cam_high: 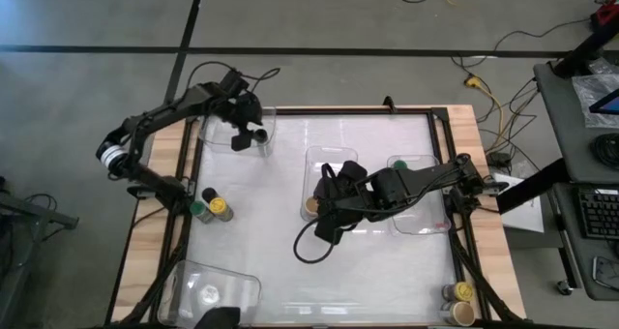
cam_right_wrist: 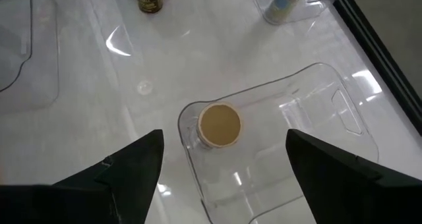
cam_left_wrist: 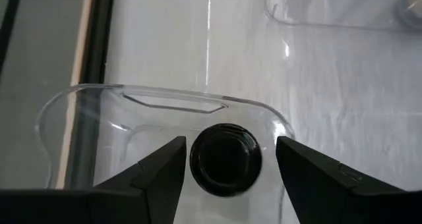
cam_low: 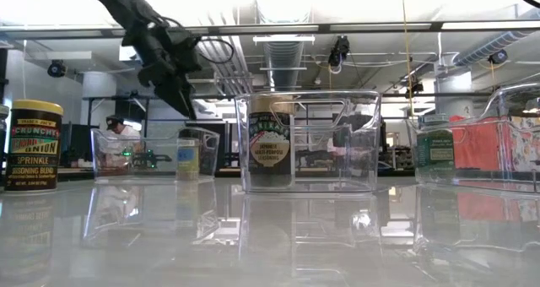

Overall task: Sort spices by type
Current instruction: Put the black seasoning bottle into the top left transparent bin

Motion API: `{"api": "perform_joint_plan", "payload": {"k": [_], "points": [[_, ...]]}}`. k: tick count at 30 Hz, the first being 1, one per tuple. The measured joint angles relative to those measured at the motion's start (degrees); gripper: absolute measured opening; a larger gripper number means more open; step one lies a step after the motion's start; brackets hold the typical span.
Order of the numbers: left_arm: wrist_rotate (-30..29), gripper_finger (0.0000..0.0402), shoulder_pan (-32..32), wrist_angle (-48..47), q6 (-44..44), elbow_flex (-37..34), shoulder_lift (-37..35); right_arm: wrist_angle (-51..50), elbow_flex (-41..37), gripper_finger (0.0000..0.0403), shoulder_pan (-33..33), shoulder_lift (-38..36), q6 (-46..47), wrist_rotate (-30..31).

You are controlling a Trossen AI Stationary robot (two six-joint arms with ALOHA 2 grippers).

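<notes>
My left gripper [cam_high: 248, 128] is open above the far-left clear bin [cam_high: 232, 140]. Its fingers stand on either side of a black-lidded spice jar [cam_left_wrist: 226, 159] that stands upright on the bin's floor, and they are clear of it. The low view shows this gripper [cam_low: 184, 97] above the jar [cam_low: 187, 157]. My right gripper [cam_high: 327, 205] is open and empty above the centre bin [cam_high: 311, 164]. A tan-lidded jar [cam_right_wrist: 220, 125] stands at the near end of that bin. A green-lidded jar [cam_high: 397, 164] stands in the right bin [cam_high: 426, 218].
Loose jars with green and yellow lids [cam_high: 211, 205] stand near the table's left edge. A yellow-lidded jar [cam_high: 463, 292] and a tan-lidded jar [cam_high: 462, 313] stand at the near right corner. Another clear bin [cam_high: 218, 288] stands at the near left. A black frame [cam_high: 445, 126] rims the table.
</notes>
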Motion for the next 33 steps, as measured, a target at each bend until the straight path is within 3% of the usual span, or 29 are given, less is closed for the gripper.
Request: {"api": "perform_joint_plan", "payload": {"k": [5, 14, 20, 26, 33], "points": [[0.02, 0.0220, -2.04, -4.85, -3.24, 0.02, -7.17, 0.01, 0.00, 0.0304, -0.81, 0.02, -2.83, 0.08], [-0.61, 0.0220, -11.46, -18.89, -17.16, 0.15, -20.96, 0.19, 0.00, 0.0323, -5.91, 0.02, -15.39, 0.16], [-3.54, 0.0220, -18.45, -31.61, -28.37, 0.15, -26.53, 1.48, 0.00, 0.0326, -9.15, 0.02, -21.79, 0.16], [-7.15, 0.0220, -22.45, -38.66, -37.59, 0.09, -30.83, 3.42, -0.02, 0.0323, -10.43, 0.02, -22.50, 0.13], [-13.99, 0.0221, -23.50, -45.10, -36.75, 0.03, -33.25, 3.37, -0.81, 0.0339, -10.23, 0.02, -22.42, 0.00]]}}
